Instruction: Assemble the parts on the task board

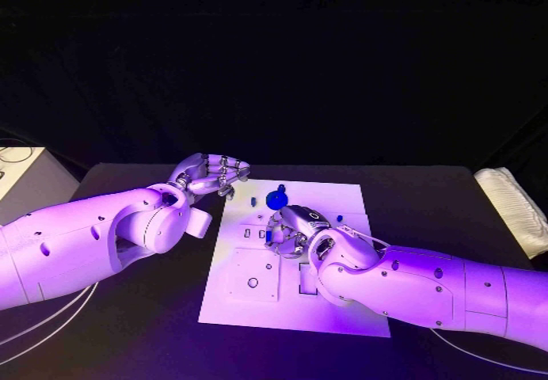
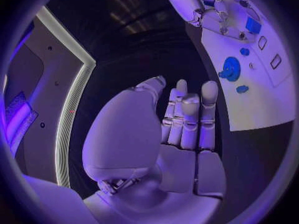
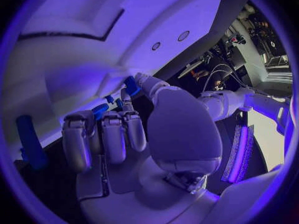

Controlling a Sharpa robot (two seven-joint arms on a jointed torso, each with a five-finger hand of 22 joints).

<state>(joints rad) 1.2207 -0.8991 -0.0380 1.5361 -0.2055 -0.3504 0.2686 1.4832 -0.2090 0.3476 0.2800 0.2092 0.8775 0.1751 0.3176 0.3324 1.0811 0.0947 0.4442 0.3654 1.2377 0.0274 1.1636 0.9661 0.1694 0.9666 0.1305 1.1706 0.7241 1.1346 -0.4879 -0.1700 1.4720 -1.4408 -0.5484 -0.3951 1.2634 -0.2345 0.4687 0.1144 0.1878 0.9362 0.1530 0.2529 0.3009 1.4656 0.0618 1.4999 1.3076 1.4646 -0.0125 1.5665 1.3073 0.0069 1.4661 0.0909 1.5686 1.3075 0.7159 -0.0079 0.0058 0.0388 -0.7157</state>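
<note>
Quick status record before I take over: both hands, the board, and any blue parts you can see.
left hand: off the board's far left corner, fingers curled in, holding nothing
right hand: over the middle of the board, fingers bent down above it; a small blue part at its fingertips, grip not clear
task board: white plate, flat on the black table
round blue part: on the board's far side, beyond the right hand
</note>
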